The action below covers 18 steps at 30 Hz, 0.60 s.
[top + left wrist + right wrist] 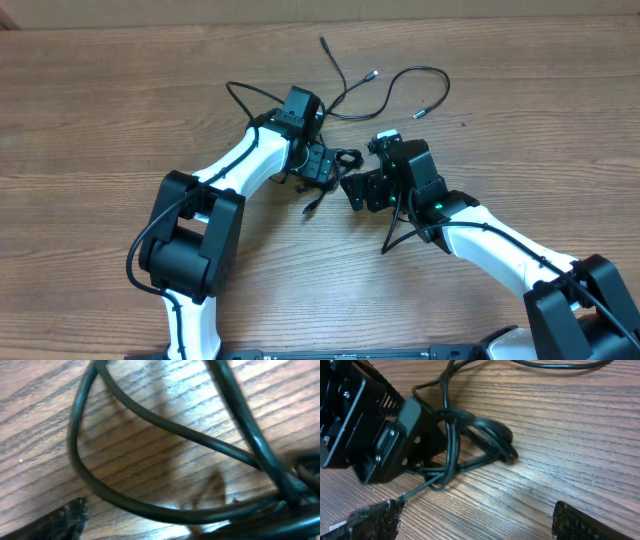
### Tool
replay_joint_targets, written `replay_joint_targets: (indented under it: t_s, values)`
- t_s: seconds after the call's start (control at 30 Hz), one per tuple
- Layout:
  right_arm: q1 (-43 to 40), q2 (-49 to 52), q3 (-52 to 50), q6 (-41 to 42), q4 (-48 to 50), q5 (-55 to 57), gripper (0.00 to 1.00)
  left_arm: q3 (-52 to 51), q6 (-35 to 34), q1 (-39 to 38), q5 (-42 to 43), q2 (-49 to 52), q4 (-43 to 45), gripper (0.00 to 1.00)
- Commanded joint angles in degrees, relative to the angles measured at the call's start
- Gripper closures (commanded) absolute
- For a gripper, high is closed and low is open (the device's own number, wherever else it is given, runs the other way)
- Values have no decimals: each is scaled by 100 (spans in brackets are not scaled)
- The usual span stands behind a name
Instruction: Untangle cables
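Worktop: wood grain all over the worktop [90,110], with both arms reaching in to meet mid-table.
Left pincer: the left pincer [325,170] is down low, right on the tangle. It is wide open and does not grip a strand yet; its own camera catches one fingertip [65,520] and the other side is a dark blur.
Cables: the cables [490,435] bunch into a knot hard against the front of the left pincer, with cords running back around its nose.
Right pincer: the right pincer [475,527] is just beside the left pincer, facing it. Its fingers are spread wide with nothing between them, and they sit short of the knot.
Overhead only: loose ends with small plugs fan out beyond the left pincer toward the far edge. One thin loop curls off behind it, and one plug end lies just on its near side.
Left wrist only: a tight close-up of two strands crossing over bare wood, soft in focus.
Right wrist only: the left pincer's black housing seen side-on, with cords cinched around each other at its tip.
Writing: there is a pale strip at the frame corner by the right pincer's finger, too little of it to read. A green light [437,208] glows on the right arm.
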Motion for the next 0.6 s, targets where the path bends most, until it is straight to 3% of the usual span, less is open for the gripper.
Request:
replay_joint_targets:
  t_s: [0.0,0.03,0.1,0.2,0.3,0.57]
  values:
    - [-20,17,-15,0,46,-33,6,-57,-85,-7,20,299,2,41]
    - [-20,17,-15,0,46,-31,7,-57,-90,-7,101,393,0,53]
    - [-20,17,-15,0,46,-33,7,-57,-90,-7,118,457,4,67]
    - [-20,17,-15,0,48,-31,7,-52,-90,-7,120,457,7,71]
    - [-20,17,-15,0,48,-31,7,-52,-90,-7,120,457,0,93]
    - [-20,17,-15,0,48,-33,6,59,-44,0,122,431,-269,96]
